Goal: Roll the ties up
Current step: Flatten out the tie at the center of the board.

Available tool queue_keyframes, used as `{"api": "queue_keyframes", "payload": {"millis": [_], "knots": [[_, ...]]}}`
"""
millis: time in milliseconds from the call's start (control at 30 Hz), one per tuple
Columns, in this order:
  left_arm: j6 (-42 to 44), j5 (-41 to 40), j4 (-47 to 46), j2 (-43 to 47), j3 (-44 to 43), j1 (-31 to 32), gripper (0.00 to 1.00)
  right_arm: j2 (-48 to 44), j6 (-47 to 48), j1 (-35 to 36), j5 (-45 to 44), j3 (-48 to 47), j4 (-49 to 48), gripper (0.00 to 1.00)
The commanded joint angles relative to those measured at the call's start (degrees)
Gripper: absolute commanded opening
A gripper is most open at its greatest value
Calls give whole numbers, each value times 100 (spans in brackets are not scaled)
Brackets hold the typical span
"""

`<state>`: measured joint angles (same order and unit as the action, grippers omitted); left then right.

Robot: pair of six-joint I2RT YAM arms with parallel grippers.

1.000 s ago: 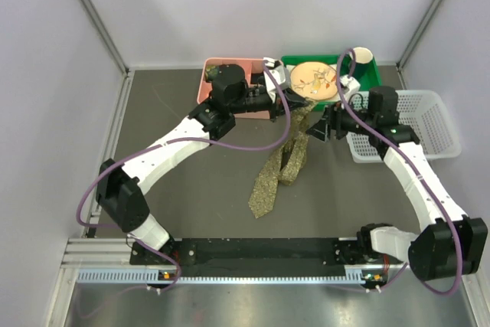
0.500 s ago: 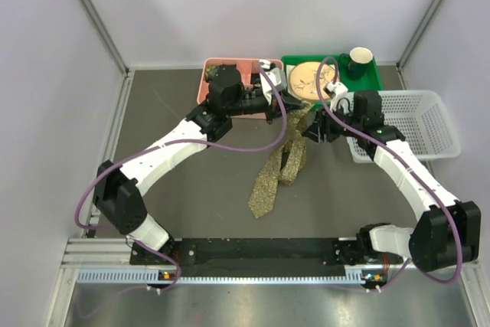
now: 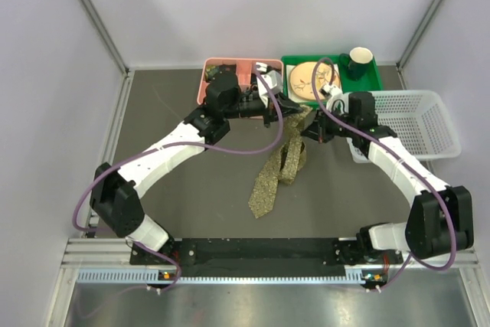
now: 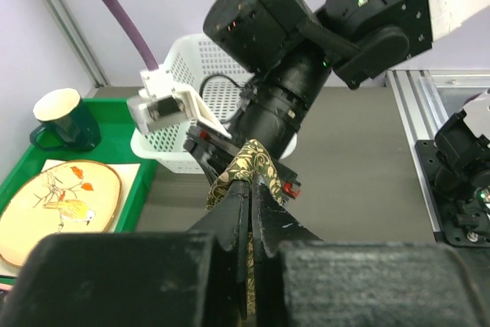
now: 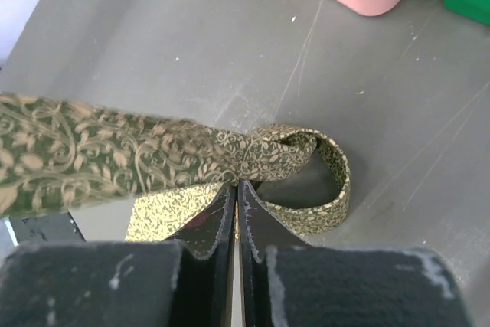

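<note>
A pink bin [image 3: 208,70], a green tray [image 3: 370,79] holding plate [image 3: 306,78] and mug [image 3: 359,60], and a white basket [image 3: 429,124].

A dark grey tabletop [image 3: 191,189], marked with fine pale scratches, sits boxed in by plain pale-lavender walls: a rear panel [image 3: 253,5], a left panel [image 3: 46,151] and a right panel [image 3: 463,51]. Aluminium posts [image 3: 92,13] rise at the two back corners. A slotted metal rail [image 3: 260,275] lines the near edge, above a brushed steel surface [image 3: 260,308]. Soft, even light leaves only faint shadows.
</note>
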<state>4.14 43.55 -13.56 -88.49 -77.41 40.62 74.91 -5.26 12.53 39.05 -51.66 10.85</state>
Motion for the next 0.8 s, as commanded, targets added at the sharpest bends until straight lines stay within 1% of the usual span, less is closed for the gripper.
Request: {"api": "queue_keyframes", "payload": {"millis": [0, 67, 200, 233, 267, 300, 333, 400, 433, 467, 500, 533, 567, 633, 667, 700, 733, 767], "knots": [[-98, 293, -296, 323, 190, -28, 0, -441, -246, -312, -151, -406, -92, 0], [-10, 469, -270, 350, 357, -28, 1, -504, -309, -671, -161, -537, 91, 0], [262, 523, 54, 306, 507, 112, 8, -679, -511, -1225, -2, -722, 338, 0], [410, 549, 273, 271, 499, 147, 11, -784, -511, -1227, 32, -723, 408, 0], [542, 523, 423, 236, 464, 261, 17, -820, -511, -1410, 111, -714, 470, 0], [666, 479, 607, 166, 437, 306, 27, -881, -503, -1507, 138, -705, 497, 0], [841, 401, 844, 139, 411, 332, 32, -978, -485, -1561, 164, -679, 584, 0], [921, 112, 1100, 60, 411, 368, 50, -1110, -363, -1657, 86, -679, 681, 0], [1061, -73, 1249, 51, 428, 368, 62, -1259, -327, -1684, 25, -670, 760, 0], [1236, -397, 1764, 68, 472, 333, 64, -1321, -301, -1728, -46, -661, 760, 0], [1473, -496, 1961, 156, 550, 315, 67, -1382, -301, -1772, -72, -670, 787, 0], [1910, -662, 2128, 235, 847, 306, 70, -1453, -301, -1824, -108, -687, 796, 0], [2054, -1177, 2199, 323, 1050, 315, 70, -1549, -292, -1833, -186, -705, 830, 0], [2335, -1619, 2340, 464, 1515, 315, 71, -1629, -283, -1842, -257, -802, 857, 0], [2372, -1926, 2454, 447, 1631, 324, 72, -1699, -309, -1842, -336, -863, 840, 0], [2320, -2068, 2437, 412, 1806, 332, 73, -1734, -335, -1842, -389, -890, 840, 0], [2076, -2139, 2411, 359, 1852, 332, 75, -1752, -362, -1842, -424, -907, 822, 0], [1917, -2288, 2359, 228, 1878, 341, 78, -1813, -388, -1842, -398, -933, 796, 0]]}}
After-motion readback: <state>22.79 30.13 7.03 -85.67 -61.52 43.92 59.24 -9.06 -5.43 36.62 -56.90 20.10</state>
